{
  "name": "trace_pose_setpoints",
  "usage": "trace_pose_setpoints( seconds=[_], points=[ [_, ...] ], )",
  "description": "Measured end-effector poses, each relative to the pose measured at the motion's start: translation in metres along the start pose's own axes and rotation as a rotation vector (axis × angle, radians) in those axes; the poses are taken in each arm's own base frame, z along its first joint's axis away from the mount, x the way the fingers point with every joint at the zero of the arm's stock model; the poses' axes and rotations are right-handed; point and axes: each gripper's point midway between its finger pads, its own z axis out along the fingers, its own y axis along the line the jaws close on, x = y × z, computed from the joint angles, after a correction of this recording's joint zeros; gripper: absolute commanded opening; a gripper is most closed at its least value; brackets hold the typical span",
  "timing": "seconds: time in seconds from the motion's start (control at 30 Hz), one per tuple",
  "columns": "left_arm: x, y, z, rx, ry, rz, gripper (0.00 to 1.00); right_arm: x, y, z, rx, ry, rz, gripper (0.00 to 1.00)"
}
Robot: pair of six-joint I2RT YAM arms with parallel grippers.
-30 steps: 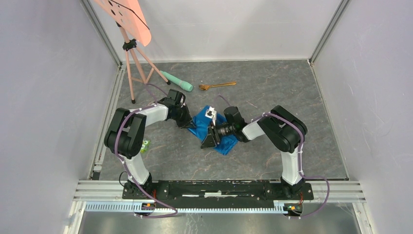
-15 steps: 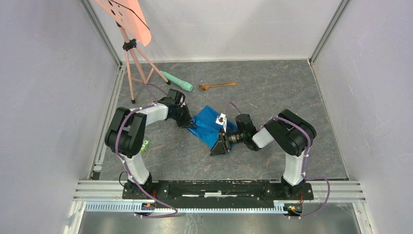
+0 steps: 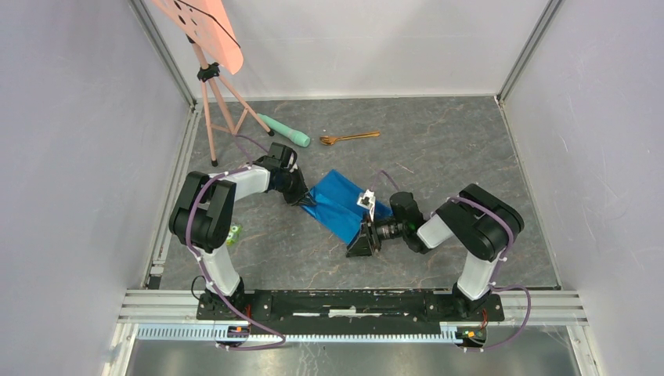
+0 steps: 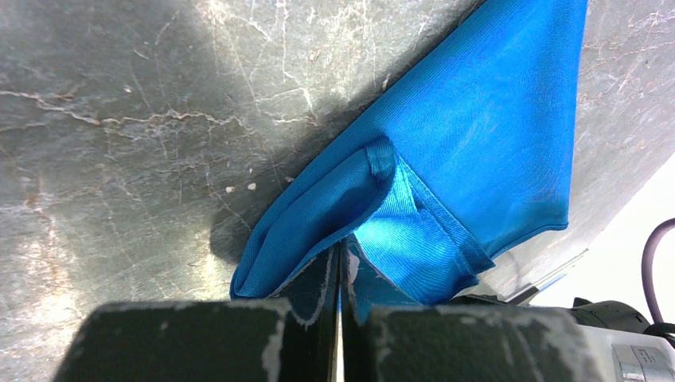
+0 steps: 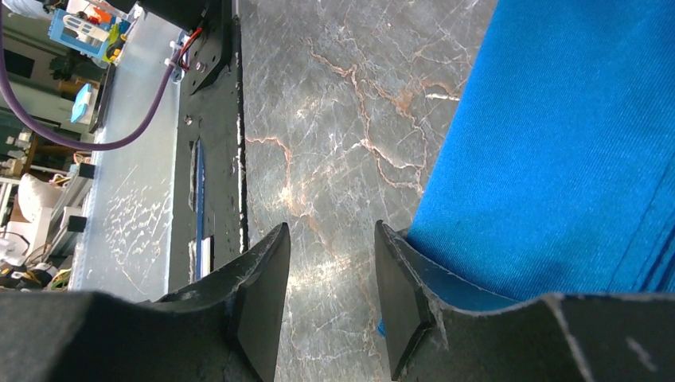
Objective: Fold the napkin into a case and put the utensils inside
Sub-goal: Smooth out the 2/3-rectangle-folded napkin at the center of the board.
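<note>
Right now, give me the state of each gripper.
Left gripper: closed, pinching the napkin.
Right gripper: open, holding nothing, at the napkin's edge.

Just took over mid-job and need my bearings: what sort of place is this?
Probably a lab robot cell, not a home: plain white panel walls in an aluminium frame, a stone-look table, and a pink tripod in the corner.

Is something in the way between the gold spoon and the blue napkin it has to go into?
Nothing visible does. Only bare table lies between the utensils and the napkin. The mint-green cylinder lies off to the side of the utensils, not on that path. The left hand pinches one napkin corner.
</note>
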Motion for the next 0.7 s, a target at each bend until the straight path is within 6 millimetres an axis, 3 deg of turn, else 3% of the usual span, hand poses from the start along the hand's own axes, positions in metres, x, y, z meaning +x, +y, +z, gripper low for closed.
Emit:
trace_pose_setpoints(
  seconds=[0.23,0.4,0.5,0.57,0.7],
  points=[
    [0.0,-0.001,-0.001,0.001,-0.001,0.001,0.08,0.001,-0.002,-0.005,0.045,-0.006,-0.007,0.51],
    [0.0,-0.002,-0.003,0.002,-0.002,0.002,0.24,0.0,0.006,-0.018,0.117,0.002,0.01,0.61],
    [0.004,-0.002,-0.01,-0.006,0.006,0.007,0.32,-0.01,0.007,-0.031,0.2,-0.011,-0.014,0.66],
    [0.006,-0.004,-0.017,-0.002,0.01,0.013,0.35,-0.02,0.0,-0.042,0.273,-0.027,-0.01,0.67],
    [0.005,-0.015,-0.033,0.024,-0.001,0.035,0.39,-0.047,-0.033,-0.07,0.462,-0.077,0.047,0.68]
  ],
)
